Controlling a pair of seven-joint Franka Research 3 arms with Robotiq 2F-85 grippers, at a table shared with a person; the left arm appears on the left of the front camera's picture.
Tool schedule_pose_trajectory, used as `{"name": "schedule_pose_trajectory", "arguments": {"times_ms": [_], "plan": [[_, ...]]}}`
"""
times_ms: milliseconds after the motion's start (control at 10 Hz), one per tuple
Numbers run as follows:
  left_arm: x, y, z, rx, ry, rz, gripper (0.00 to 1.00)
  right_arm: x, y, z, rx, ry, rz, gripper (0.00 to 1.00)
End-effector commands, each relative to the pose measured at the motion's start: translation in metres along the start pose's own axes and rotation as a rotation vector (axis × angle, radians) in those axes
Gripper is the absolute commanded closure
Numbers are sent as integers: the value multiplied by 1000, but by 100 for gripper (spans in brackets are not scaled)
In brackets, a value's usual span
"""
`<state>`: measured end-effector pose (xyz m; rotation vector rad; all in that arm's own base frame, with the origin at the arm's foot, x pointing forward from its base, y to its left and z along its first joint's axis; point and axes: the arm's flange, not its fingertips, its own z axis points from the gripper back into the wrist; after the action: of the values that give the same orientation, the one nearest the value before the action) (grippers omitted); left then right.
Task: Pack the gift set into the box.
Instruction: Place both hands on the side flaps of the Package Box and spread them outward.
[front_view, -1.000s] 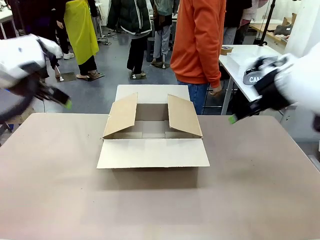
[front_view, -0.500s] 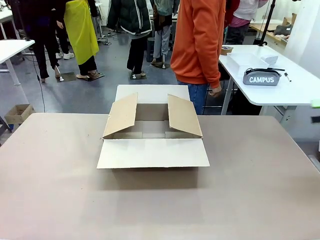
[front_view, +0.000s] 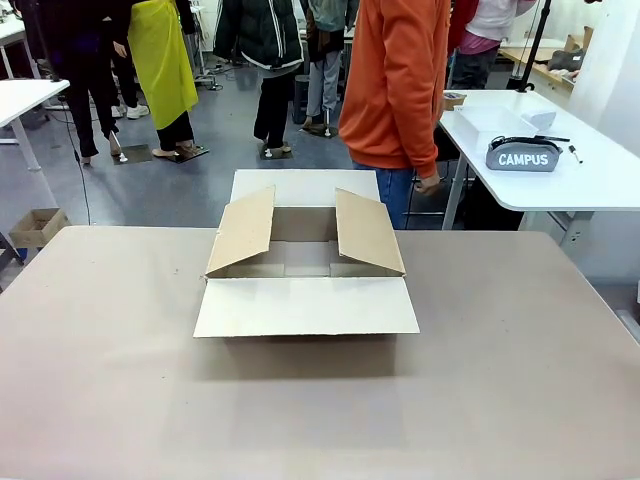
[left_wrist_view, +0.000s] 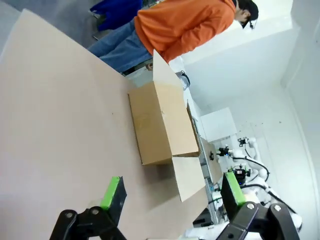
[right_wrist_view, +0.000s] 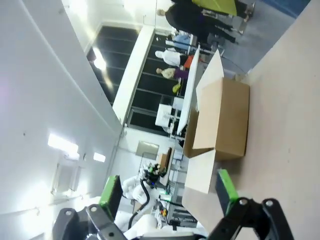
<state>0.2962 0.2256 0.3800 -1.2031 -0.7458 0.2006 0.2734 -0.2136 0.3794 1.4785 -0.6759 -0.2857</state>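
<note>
Box (front_view: 305, 260) sits mid-bench (front_view: 500, 380), flaps open: side flaps stand up, near flap lies flat toward robot. Grey CAMPUS item (front_view: 523, 157) lies on white side bench (front_view: 590, 185) at far right, well apart from box. Person in orange top (front_view: 395, 80) stands behind box. Left claw (left_wrist_view: 172, 189) is spread wide over bench, facing box. Right claw (right_wrist_view: 167, 187) is also spread wide, facing box.

The left tool (left_wrist_view: 172, 195) is spread wide, its green-padded fingers (left_wrist_view: 111, 191) far apart with nothing between them. The right tool (right_wrist_view: 168, 192) gapes equally wide, gripping nothing. Both wrists are rolled sideways.
</note>
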Motion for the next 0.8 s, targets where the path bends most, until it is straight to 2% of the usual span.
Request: {"name": "schedule_pose_trajectory", "arguments": {"times_ms": [0, 400, 500, 600, 700], "plan": [[6, -27, 1, -2, 10, -63, 0, -2, 18, -2, -45, 39, 73, 0], [6, -27, 1, -2, 10, -63, 0, -2, 18, -2, -45, 39, 73, 0], [9, -31, 0, -1, 14, -47, 0, -1, 13, -3, -59, 65, 36, 0], [7, -53, -11, -11, 41, -94, 0, -9, 29, -30, -82, 205, 142, 0], [13, -78, -35, 27, 70, -124, 0, -16, 54, -73, -125, 293, 226, 0]]}}
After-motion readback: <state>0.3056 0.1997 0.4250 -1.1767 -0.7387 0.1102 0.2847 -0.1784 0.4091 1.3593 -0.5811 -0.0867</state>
